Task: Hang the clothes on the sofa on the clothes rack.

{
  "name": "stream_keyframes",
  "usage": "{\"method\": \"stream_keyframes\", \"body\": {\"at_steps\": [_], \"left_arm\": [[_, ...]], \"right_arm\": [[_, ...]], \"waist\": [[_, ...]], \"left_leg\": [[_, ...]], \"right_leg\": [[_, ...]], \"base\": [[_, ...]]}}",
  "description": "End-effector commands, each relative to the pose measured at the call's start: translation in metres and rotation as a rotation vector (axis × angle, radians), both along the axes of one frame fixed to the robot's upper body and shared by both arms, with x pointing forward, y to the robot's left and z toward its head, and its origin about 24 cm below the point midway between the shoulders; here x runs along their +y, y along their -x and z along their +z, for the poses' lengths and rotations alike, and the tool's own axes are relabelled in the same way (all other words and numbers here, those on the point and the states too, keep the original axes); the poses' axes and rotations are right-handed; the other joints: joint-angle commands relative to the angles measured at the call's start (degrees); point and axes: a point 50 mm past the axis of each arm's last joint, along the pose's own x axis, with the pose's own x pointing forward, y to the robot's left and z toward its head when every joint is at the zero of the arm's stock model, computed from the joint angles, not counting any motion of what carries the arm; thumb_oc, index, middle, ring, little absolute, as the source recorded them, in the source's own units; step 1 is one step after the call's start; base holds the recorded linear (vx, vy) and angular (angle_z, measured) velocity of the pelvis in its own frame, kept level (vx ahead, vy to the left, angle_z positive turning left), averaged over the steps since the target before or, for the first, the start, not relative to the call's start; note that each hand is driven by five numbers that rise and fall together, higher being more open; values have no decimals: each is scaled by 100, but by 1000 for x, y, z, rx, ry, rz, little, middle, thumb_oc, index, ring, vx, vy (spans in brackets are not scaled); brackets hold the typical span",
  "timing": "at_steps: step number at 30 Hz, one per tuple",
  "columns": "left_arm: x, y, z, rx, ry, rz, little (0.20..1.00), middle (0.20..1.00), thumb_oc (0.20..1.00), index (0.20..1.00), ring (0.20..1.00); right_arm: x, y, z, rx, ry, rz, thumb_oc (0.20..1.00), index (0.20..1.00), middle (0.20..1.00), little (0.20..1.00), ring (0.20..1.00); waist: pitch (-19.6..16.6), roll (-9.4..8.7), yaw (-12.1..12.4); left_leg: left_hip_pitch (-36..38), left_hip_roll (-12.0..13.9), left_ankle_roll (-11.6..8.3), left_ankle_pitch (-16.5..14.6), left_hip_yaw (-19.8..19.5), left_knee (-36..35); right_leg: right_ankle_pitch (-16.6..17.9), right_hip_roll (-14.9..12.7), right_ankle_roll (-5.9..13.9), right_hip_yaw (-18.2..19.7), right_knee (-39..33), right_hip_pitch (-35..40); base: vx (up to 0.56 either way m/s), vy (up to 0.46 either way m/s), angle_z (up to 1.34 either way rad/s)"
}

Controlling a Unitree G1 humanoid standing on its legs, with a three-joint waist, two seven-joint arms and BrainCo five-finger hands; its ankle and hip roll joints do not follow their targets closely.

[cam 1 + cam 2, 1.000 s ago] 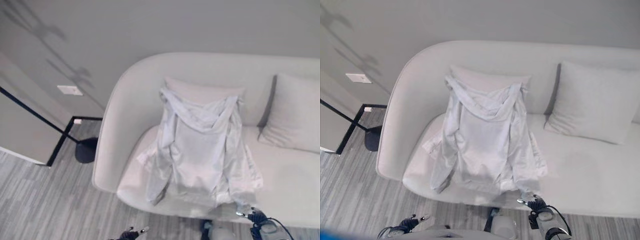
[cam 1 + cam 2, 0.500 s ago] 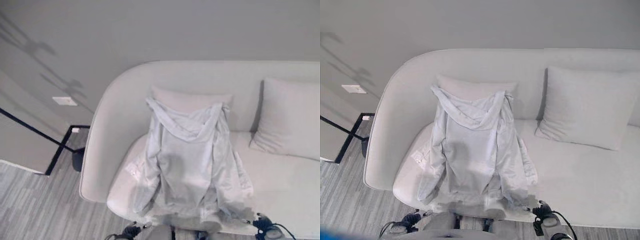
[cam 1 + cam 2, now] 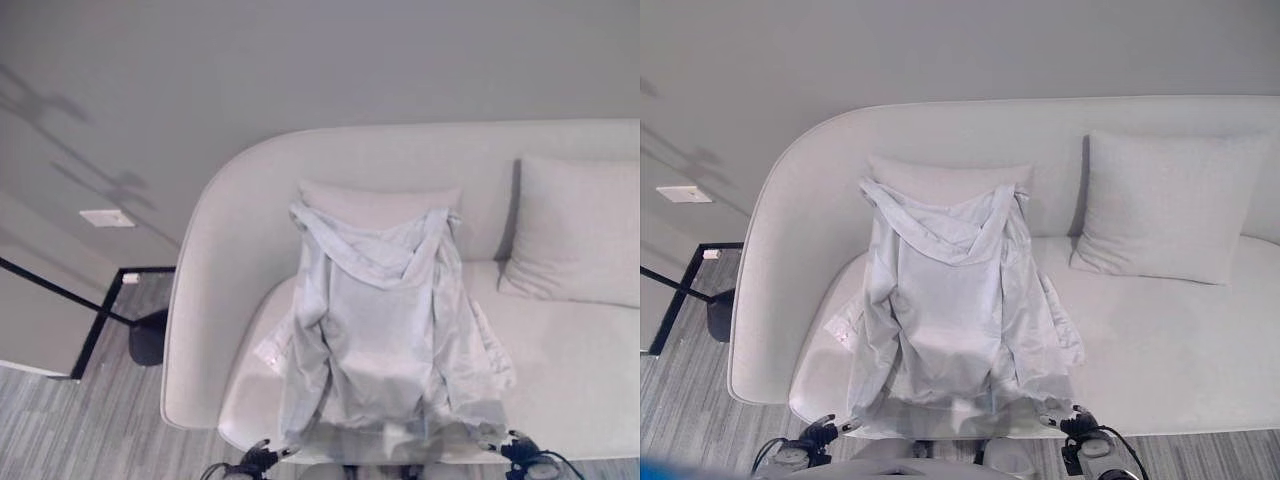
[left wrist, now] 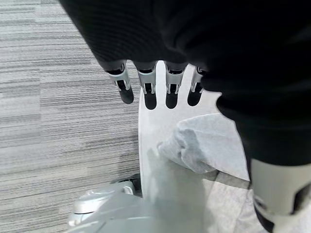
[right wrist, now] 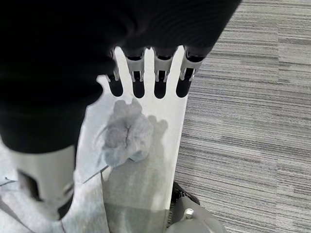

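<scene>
Pale grey jacket (image 3: 385,330) draped over the sofa (image 3: 230,250) cushion, hem at seat edge

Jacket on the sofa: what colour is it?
The jacket is pale grey-blue, plain with no pattern; the right eye view shows it best.

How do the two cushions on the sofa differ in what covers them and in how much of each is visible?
The left cushion is mostly covered: the pale jacket is draped over it, so just its upper edge shows. The right cushion is bare and fully visible. The left one sits near the curved end of the sofa, the right one further along the seat. Both are pale grey and lean on the backrest.
</scene>
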Motion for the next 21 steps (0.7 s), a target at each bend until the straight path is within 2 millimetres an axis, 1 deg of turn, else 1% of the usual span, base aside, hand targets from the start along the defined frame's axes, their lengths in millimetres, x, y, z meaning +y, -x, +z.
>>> {"method": "stream_keyframes", "body": {"at_steps": [1,6,10,12,14,15,16,20,21], "left_arm": [[8,-1,1,28,-41,-27,1000,1000,1000,1000,1000],[14,-2,3,2,-50,23,1000,1000,1000,1000,1000],[26,-10,10,-57,-80,65,1000,1000,1000,1000,1000],[34,-19,15,-103,-98,85,1000,1000,1000,1000,1000],[42,-30,23,-164,-117,100,1000,1000,1000,1000,1000],[55,-46,36,-246,-142,115,1000,1000,1000,1000,1000],[60,-54,43,-287,-155,110,1000,1000,1000,1000,1000],[75,-89,72,-433,-222,65,1000,1000,1000,1000,1000],[75,-89,72,-433,-222,65,1000,1000,1000,1000,1000]], "right_arm": [[5,-11,1,-24,-9,6,1000,1000,1000,1000,1000],[2,-8,2,-46,-17,-63,1000,1000,1000,1000,1000],[-8,-7,6,-83,3,-120,1000,1000,1000,1000,1000],[-18,-11,11,-114,27,-139,1000,1000,1000,1000,1000],[-27,-20,19,-158,58,-141,1000,1000,1000,1000,1000],[-41,-37,35,-242,105,-121,1000,1000,1000,1000,1000],[-47,-46,44,-279,129,-107,1000,1000,1000,1000,1000],[-61,-83,79,-438,208,-29,1000,1000,1000,1000,1000],[-61,-83,79,-438,208,-29,1000,1000,1000,1000,1000]], "waist": [[-188,-3,37],[-220,-38,10],[-251,-38,-22],[-247,-45,-40],[-231,-54,-50],[-210,-62,-69],[-201,-63,-75],[-156,-72,-93],[-155,-72,-92]], "left_leg": [[-102,21,-166,-2,-35,57],[-6,26,-144,-72,56,57],[83,45,-138,-141,119,57],[103,58,-142,-161,138,57],[102,68,-146,-164,157,57],[97,79,-156,-161,180,57],[95,86,-160,-162,184,57],[73,108,-179,-162,208,57],[74,108,-179,-162,208,57]], "right_leg": [[-24,-263,727,485,84,-88],[-11,-302,765,544,84,-58],[-18,-331,808,600,84,-32],[-12,-342,827,624,84,-33],[-8,-349,844,652,84,-52],[0,-354,862,686,84,-69],[7,-359,871,700,84,-79],[17,-364,898,739,84,-125],[17,-364,898,740,84,-124]], "base": [[20,50,-14],[27,38,-10],[34,32,-8],[19,13,-17],[3,11,-13],[-2,14,-10],[-8,13,-14],[-6,3,-14],[0,0,0]]}}
